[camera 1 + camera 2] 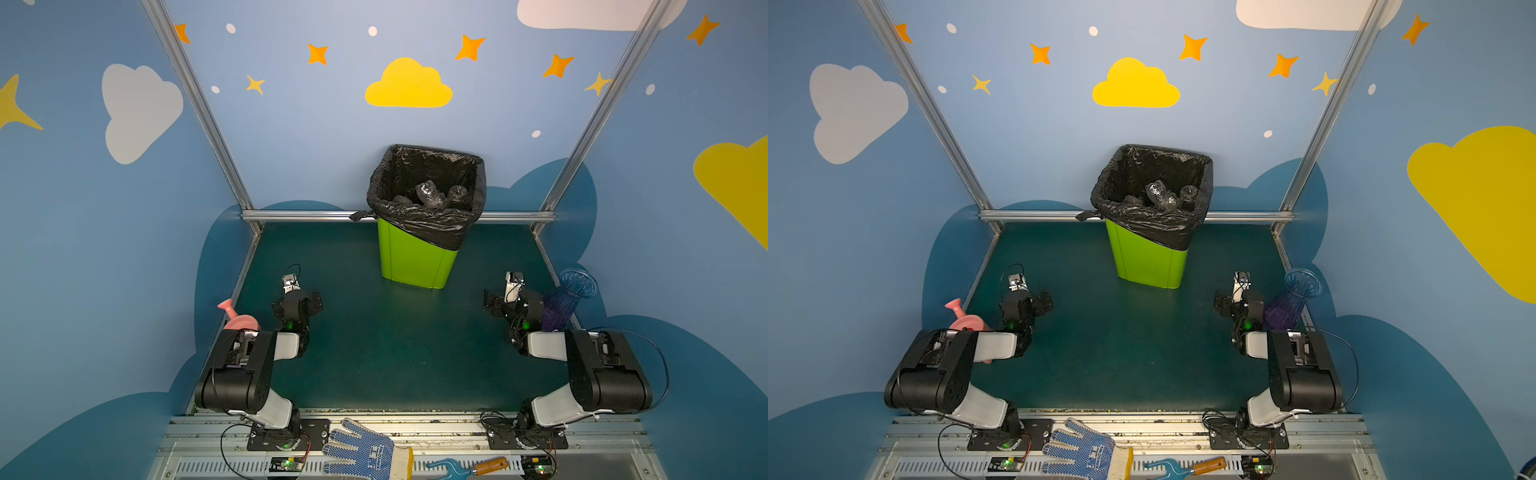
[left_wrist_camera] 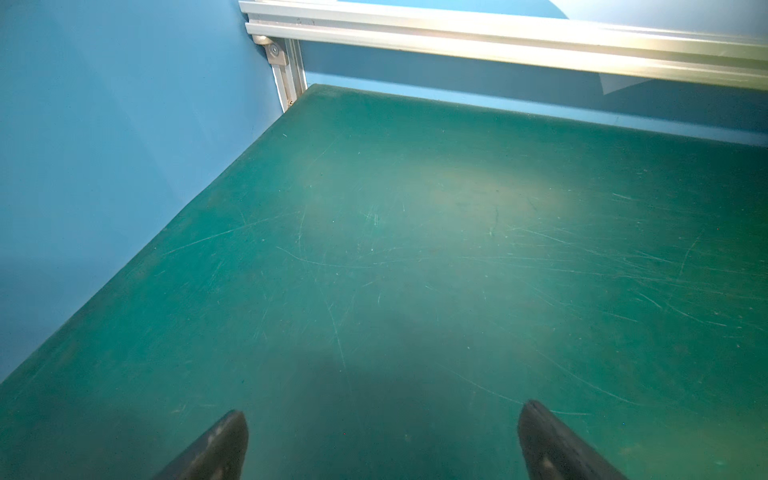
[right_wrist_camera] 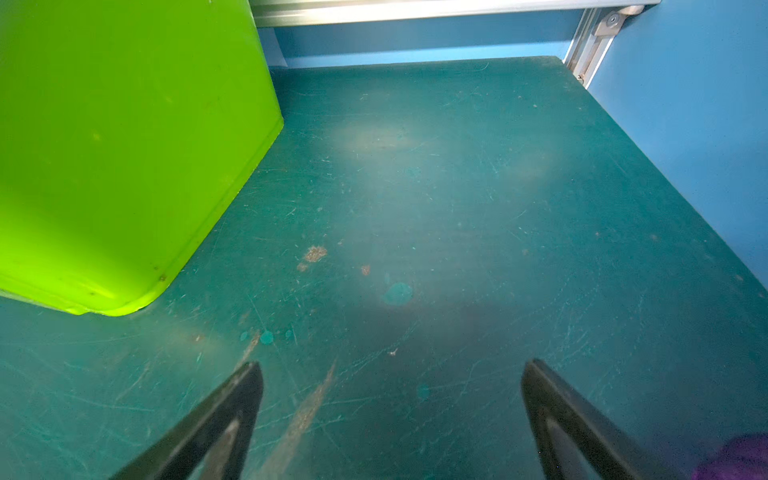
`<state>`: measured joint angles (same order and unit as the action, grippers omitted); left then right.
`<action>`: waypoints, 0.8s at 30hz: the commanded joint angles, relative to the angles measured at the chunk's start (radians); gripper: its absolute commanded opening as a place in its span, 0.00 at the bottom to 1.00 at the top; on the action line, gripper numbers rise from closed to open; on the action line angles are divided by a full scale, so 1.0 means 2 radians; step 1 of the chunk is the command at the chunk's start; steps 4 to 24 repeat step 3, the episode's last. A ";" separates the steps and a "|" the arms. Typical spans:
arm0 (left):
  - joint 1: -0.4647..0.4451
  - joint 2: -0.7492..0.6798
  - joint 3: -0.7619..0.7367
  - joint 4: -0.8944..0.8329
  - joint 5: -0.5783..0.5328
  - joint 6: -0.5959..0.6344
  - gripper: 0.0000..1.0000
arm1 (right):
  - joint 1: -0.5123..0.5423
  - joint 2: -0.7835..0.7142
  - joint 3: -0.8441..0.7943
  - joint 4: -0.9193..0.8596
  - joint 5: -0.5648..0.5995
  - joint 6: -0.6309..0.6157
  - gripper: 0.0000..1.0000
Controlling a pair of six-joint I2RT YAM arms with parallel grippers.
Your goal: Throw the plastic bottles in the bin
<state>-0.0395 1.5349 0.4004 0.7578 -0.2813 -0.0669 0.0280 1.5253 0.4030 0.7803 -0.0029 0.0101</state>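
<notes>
Left gripper (image 2: 382,419) and right gripper (image 3: 390,374) are both seen spread wide, with nothing held, above the green table (image 2: 415,249). The bin (image 1: 415,262) is set at the centre of both top views, against the back rail. The plastic bottles (image 1: 432,195) are seen lying inside it, within the black bag (image 1: 432,228).

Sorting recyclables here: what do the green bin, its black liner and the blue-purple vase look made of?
The bin: smooth, slightly glossy moulded plastic, by its even lime sheen. The liner: thin plastic film, crinkled and shiny. The vase: translucent, ribbed, glass or clear plastic; cannot tell which.
</notes>
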 commanded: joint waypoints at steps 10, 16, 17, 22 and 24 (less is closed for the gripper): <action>0.002 -0.009 0.006 -0.003 0.001 -0.003 1.00 | 0.003 -0.009 0.005 -0.005 0.003 -0.005 0.98; 0.002 -0.009 0.006 -0.003 0.001 -0.003 1.00 | 0.003 -0.009 0.005 -0.005 0.003 -0.005 0.98; 0.002 -0.009 0.006 -0.003 0.001 -0.003 1.00 | 0.003 -0.009 0.005 -0.005 0.003 -0.005 0.98; 0.002 -0.009 0.006 -0.003 0.001 -0.003 1.00 | 0.003 -0.009 0.005 -0.005 0.003 -0.005 0.98; 0.002 -0.009 0.006 -0.003 0.001 -0.003 1.00 | 0.003 -0.009 0.005 -0.005 0.003 -0.005 0.98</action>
